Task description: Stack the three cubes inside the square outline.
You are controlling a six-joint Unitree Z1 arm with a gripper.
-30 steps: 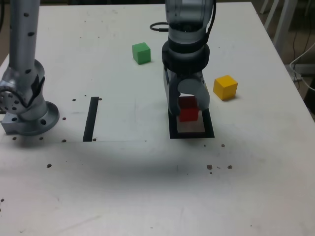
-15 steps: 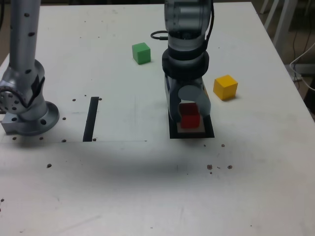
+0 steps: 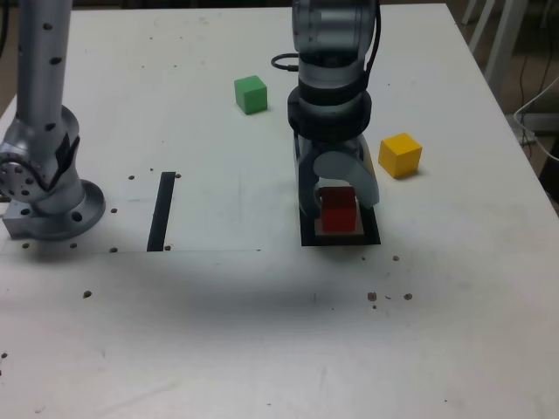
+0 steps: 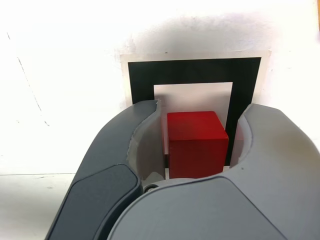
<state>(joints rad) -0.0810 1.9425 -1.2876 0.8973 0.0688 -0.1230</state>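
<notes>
Red cube (image 3: 338,209) now sits lower inside the square outline (image 3: 371,236) than before.

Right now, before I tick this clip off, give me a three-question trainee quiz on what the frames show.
1. True or false: the red cube sits between the fingers of the claw, over the square outline.
2. Which cube lies farthest toward the exterior view's right? A green cube B yellow cube C red cube
3. Fill in: the number of cubes lying outside the outline is ____.

Key: 1 true; 2 B; 3 two
</notes>
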